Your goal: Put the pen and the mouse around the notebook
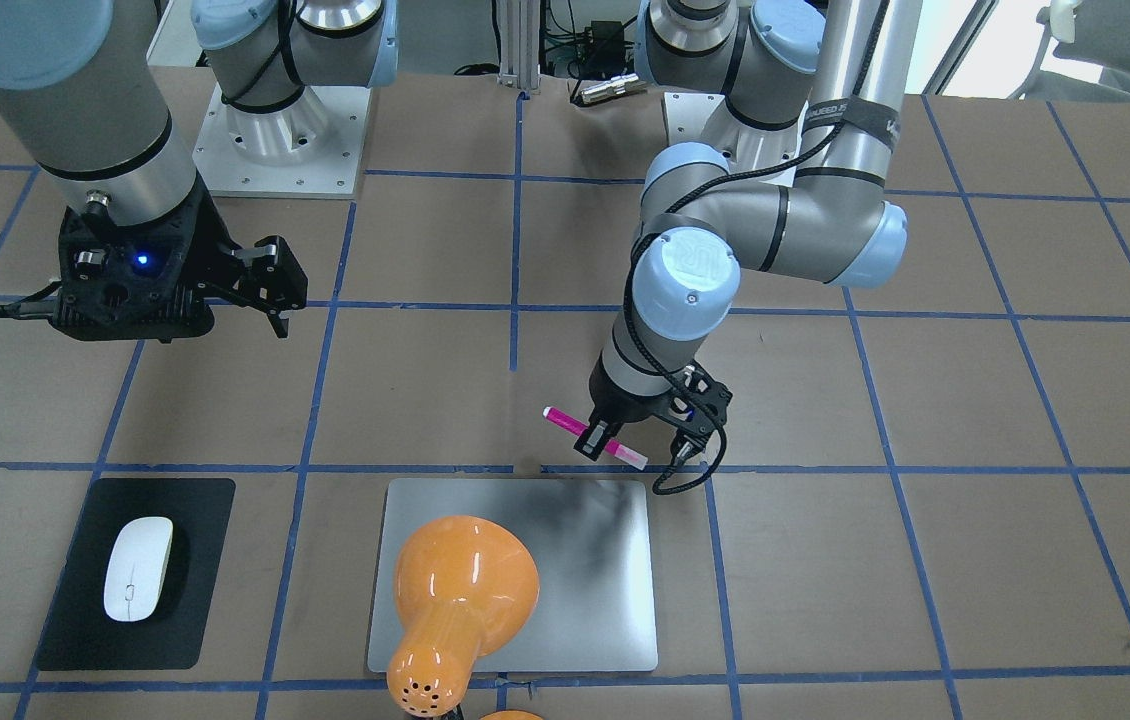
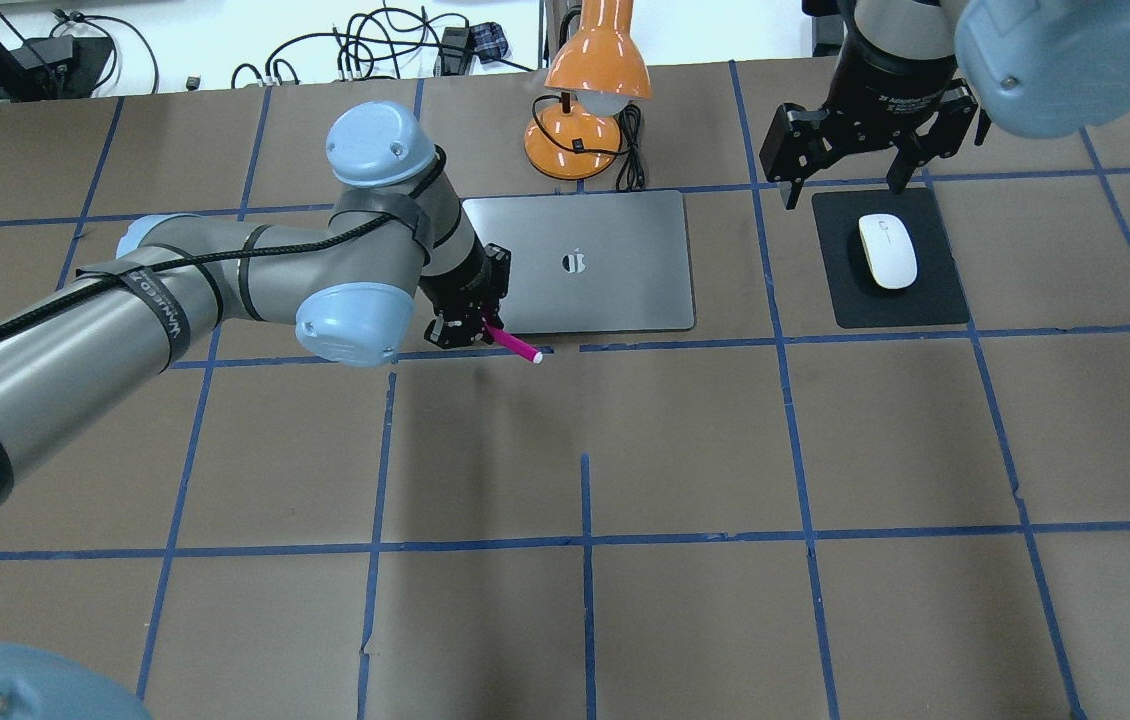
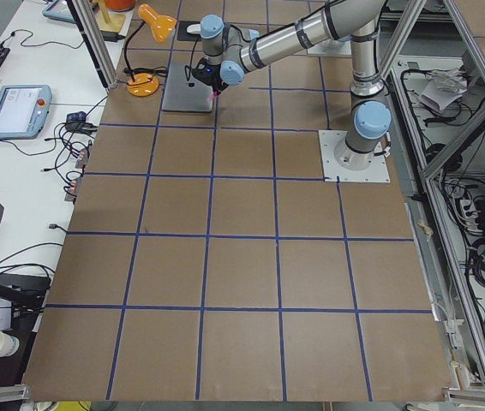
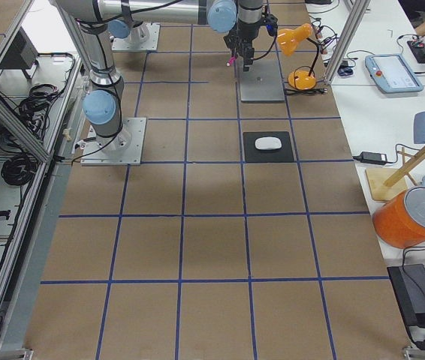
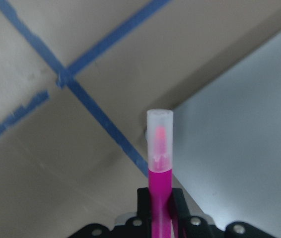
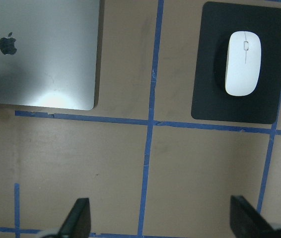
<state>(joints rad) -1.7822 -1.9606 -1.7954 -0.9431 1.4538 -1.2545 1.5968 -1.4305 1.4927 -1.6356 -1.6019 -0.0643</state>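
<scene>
Overhead exterior, left hand (image 2: pixel 473 332): closed on the pen (image 2: pixel 517 346), clamping the magenta barrel; the pale end sticks out on the robot's right of the jaws.
Overhead exterior, pen position: just beside the near left corner of the notebook (image 2: pixel 625 290), over a blue tape line (image 2: pixel 665 343). I cannot tell whether it touches the worktop (image 2: pixel 685 440).
Overhead exterior, right hand (image 2: pixel 845 178): jaws spread wide and holding nothing, hovering over the far edge of the black mat (image 2: pixel 940 300).
Overhead exterior, mouse (image 2: pixel 887 251): lies on that mat, well apart from the notebook, on the robot's right of it.
Exterior front-facing, step in hand: judged to be the pen placement, near its end. The pen is held at a slant to the notebook's robot-side edge, at the corner.
Exterior front-facing, next move: probably a short lowering, then easing the jaws apart so the round barrel does not roll. The mouse is not yet handled.
Exterior front-facing, lamp (image 1: pixel 460 590): glossy orange shade, hides part of the notebook from this side.
Left wrist-mounted, pen: translucent whitish cap with a pink tip inside, and a smooth magenta barrel. The notebook's rounded corner and a tape crossing lie beneath.
Right wrist-mounted, materials: the notebook is flat silver-grey metal with a dark logo. The mouse is a smooth white oval with a thin centre line. The mat is matte black and the worktop dull brown.
Side views: everything is too small to add detail.
</scene>
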